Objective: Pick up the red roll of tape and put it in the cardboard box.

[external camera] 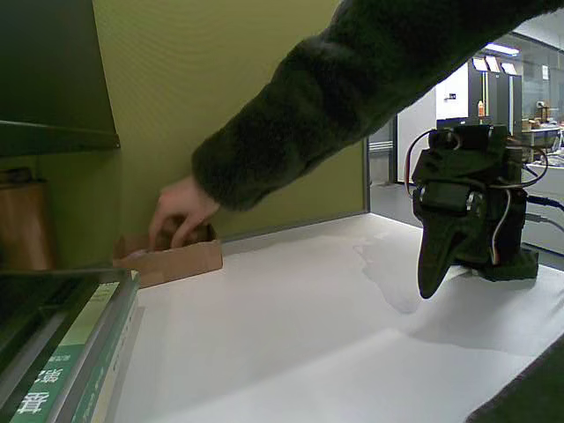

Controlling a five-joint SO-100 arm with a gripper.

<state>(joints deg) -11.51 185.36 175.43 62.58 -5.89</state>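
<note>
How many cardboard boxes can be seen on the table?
1. The cardboard box sits at the left, against the green wall, with a person's hand reaching into it. Others may be hidden.

Brown box (176,262) on white table (291,335), olive-green wall (220,70), dark green fuzzy sleeve (352,88), black gripper (432,273), green-and-white book spines (70,370).

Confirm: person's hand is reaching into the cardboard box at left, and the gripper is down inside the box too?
Not quite. In the fixed view the hand is at the cardboard box on the left, but the gripper is not in it: it hangs at the right, well apart from the box, tip pointing down over the white table.
</note>
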